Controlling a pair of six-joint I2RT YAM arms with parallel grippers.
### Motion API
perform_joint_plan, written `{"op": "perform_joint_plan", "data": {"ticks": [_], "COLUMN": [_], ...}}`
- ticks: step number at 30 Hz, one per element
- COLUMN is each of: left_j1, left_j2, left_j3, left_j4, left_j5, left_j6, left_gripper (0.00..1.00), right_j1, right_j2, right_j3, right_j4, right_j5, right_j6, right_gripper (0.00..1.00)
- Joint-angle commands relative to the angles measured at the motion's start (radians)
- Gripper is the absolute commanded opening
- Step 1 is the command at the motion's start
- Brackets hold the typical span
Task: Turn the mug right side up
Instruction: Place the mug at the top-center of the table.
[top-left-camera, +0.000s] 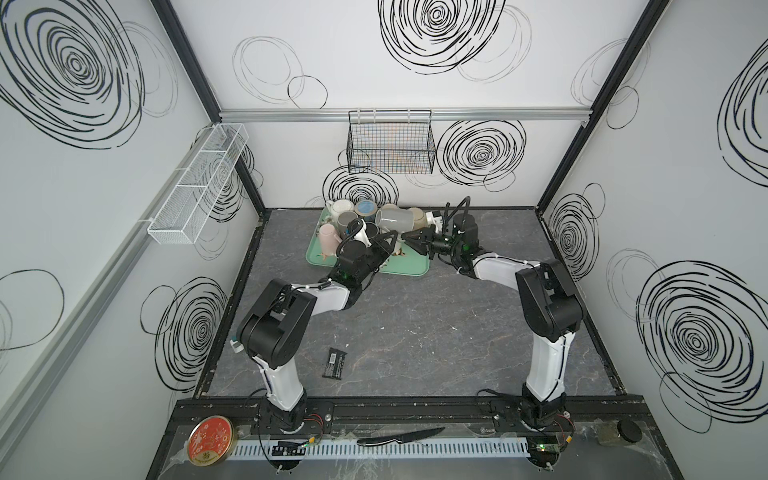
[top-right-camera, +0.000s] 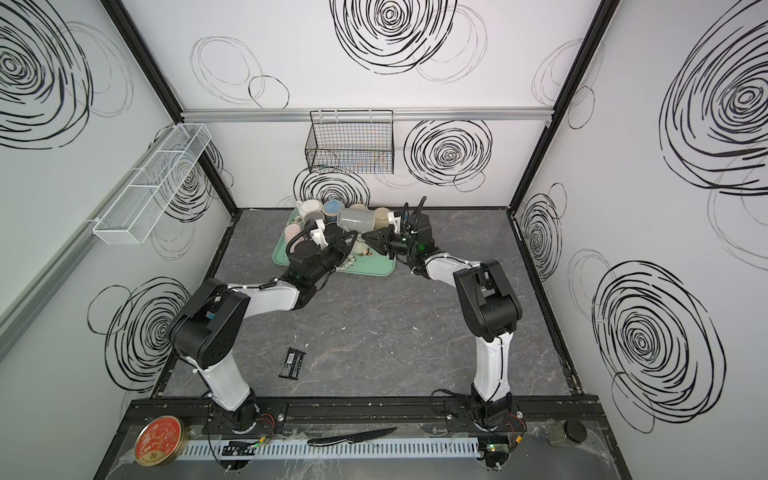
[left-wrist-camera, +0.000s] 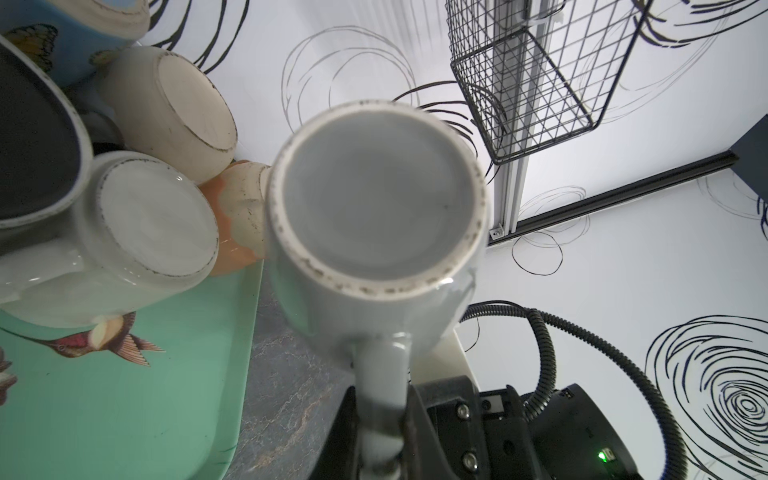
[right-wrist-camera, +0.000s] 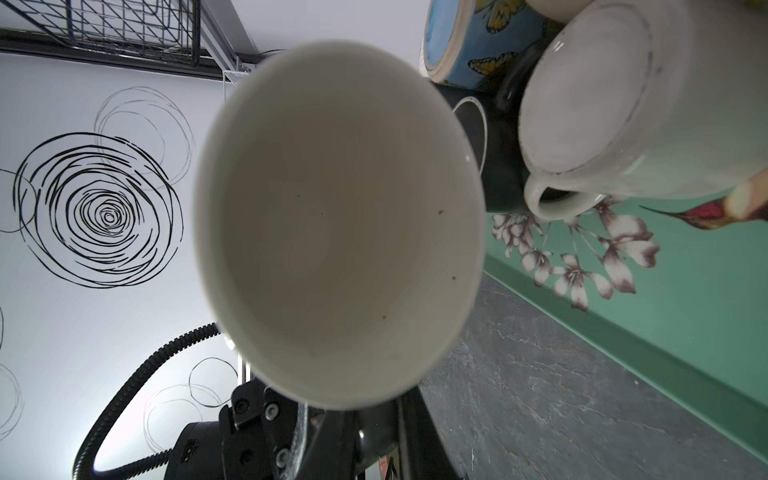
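Observation:
The grey mug (top-left-camera: 392, 218) hangs on its side above the right end of the green tray (top-left-camera: 409, 268), in both top views, with both grippers meeting under it. In the left wrist view its base (left-wrist-camera: 378, 199) faces the camera, and my left gripper (left-wrist-camera: 380, 415) is shut on the handle (left-wrist-camera: 382, 374). In the right wrist view the mug's open mouth (right-wrist-camera: 336, 216) faces the camera. My right gripper (right-wrist-camera: 372, 419) sits under the rim with its fingers close on either side of a glossy dark piece, the handle in shadow. The tips themselves are hidden by the rim.
Several other mugs (top-left-camera: 353, 216) are piled on the tray's back half, close to the left of the held mug. A black wire basket (top-left-camera: 390, 143) hangs on the back wall and a white mesh shelf (top-left-camera: 199, 183) on the left wall. A black packet (top-left-camera: 335, 363) lies on the table.

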Motion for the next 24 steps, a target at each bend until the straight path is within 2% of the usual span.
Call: {"op": "perform_joint_plan", "data": {"ticks": [1,6,11,17,22,24], "left_j1": [-0.042,-0.052,-0.07,-0.074,-0.071,-0.071], "left_j2": [-0.033,-0.023,-0.013,-0.004,0.018,0.029], "left_j3": [-0.012,-0.018,-0.019,-0.025,-0.001,0.009], "left_j4": [0.123,0.141,0.145,0.148,0.127,0.122], "left_j5": [0.05,0.046,0.041,0.044,0.098,0.126], "left_j6": [0.008,0.001,-0.001,-0.004,-0.006,-0.008], "left_gripper": [0.0,0.0,0.0,0.0,0.0,0.09], "right_j1": [0.001,0.0,0.0,-0.002,-0.007,-0.006], "right_j2": [-0.013,-0.018,-0.017,-0.029,-0.069,-0.087], "right_j3": [0.019,0.022,0.024,0.02,0.03,0.028], "right_j4": [0.115,0.115,0.139,0.132,-0.109,-0.187], "right_j5": [0.002,0.008,0.015,0.022,0.062,0.092], "right_j6": [0.038,0.043,0.063,0.033,-0.168,-0.245], "right_gripper": [0.04,0.18,0.19,0.0,0.0,0.0]}}
